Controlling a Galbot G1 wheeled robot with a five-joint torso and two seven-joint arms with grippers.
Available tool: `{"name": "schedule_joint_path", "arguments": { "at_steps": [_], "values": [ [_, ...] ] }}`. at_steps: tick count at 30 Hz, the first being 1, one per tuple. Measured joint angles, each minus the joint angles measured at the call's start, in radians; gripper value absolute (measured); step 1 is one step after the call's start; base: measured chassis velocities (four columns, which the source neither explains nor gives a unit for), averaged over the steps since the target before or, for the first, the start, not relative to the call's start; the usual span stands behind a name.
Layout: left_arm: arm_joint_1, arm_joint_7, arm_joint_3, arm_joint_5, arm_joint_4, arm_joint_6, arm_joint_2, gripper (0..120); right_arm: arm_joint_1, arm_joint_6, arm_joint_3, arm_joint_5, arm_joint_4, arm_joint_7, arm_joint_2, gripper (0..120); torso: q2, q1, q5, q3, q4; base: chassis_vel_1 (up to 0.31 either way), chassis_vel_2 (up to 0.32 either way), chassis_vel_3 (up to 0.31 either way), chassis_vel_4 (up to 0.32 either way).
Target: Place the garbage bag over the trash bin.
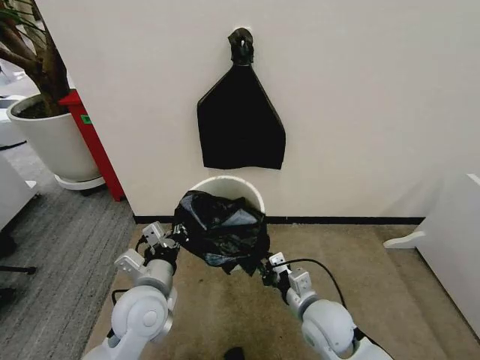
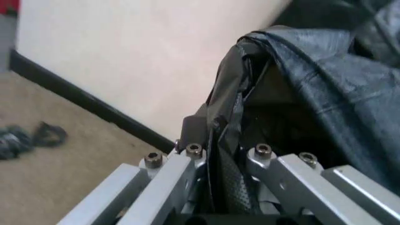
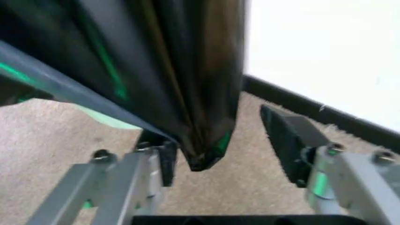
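The left gripper (image 2: 216,154) is seen clamped on a fold of the garbage bag (image 1: 222,229), while the right gripper (image 3: 228,145) is held with its jaws apart, the bag's tip hanging loose between them. The bag is draped over the near rim of the trash bin (image 1: 232,184), which stands on the carpet against the wall. The covering step is judged half done; pulling the mouth over the far rim is called for next

Wall (image 1: 360,97) directly behind the trash bin (image 1: 225,184) blocks passage; carpet (image 1: 225,315) in front lies free.
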Motion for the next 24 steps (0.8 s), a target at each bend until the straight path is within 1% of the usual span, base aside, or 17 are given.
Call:
{"name": "schedule_joint_path", "arguments": {
  "at_steps": [4, 5, 6, 10, 11, 12, 13, 17, 24],
  "values": [
    [-0.023, 0.002, -0.006, 0.028, 0.038, -0.008, 0.006, 5, -0.020, 0.004, 0.044, -0.020, 0.038, 0.004, 0.000, 65, 0.000, 0.000, 0.0000, 0.000, -0.0001, 0.000, 0.000, 0.000, 0.000],
    [-0.024, 0.005, -0.005, 0.044, 0.046, -0.009, 0.007, 5, -0.019, 0.008, 0.062, -0.024, 0.046, 0.007, 0.000, 70, 0.000, 0.000, 0.0000, 0.000, -0.0001, 0.000, 0.000, 0.000, 0.000],
    [-0.024, 0.005, -0.005, 0.044, 0.046, -0.009, 0.007, 5, -0.019, 0.008, 0.062, -0.024, 0.046, 0.007, 0.000, 70, 0.000, 0.000, 0.0000, 0.000, -0.0001, 0.000, 0.000, 0.000, 0.000],
    [-0.026, 0.013, 0.005, 0.081, 0.065, -0.015, 0.005, 5, 0.012, 0.010, 0.121, -0.024, 0.073, 0.012, -0.014, 88, 0.000, 0.000, 0.0000, 0.000, 0.0000, 0.000, 0.000, 0.000, 0.000],
    [-0.026, 0.015, 0.006, 0.086, 0.067, -0.016, 0.005, 5, 0.019, 0.010, 0.129, -0.021, 0.077, 0.013, -0.018, 91, 0.000, 0.000, 0.0000, 0.000, -0.0001, 0.000, 0.000, 0.000, 0.000],
    [-0.026, 0.015, 0.006, 0.086, 0.067, -0.016, 0.005, 5, 0.019, 0.010, 0.129, -0.021, 0.077, 0.013, -0.018, 91, 0.000, 0.000, 0.0000, 0.000, -0.0001, 0.000, 0.000, 0.000, 0.000],
    [-0.026, 0.016, 0.009, 0.092, 0.070, -0.018, 0.005, 5, 0.027, 0.010, 0.137, -0.016, 0.082, 0.015, -0.022, 95, 0.000, 0.000, -0.0001, 0.000, 0.0000, 0.000, 0.000, 0.000, 0.000],
    [-0.026, 0.021, 0.016, 0.104, 0.075, -0.021, 0.009, 5, 0.063, 0.012, 0.155, -0.008, 0.092, 0.016, -0.028, 100, 0.000, 0.000, 0.0000, 0.000, 0.0000, 0.000, 0.000, 0.000, 0.000],
    [-0.027, 0.023, 0.018, 0.107, 0.074, -0.024, 0.015, 5, 0.073, 0.012, 0.157, 0.003, 0.070, 0.013, -0.046, 100, 0.000, 0.000, 0.0000, 0.000, 0.0000, 0.000, 0.000, 0.000, 0.000]
  ]
}}
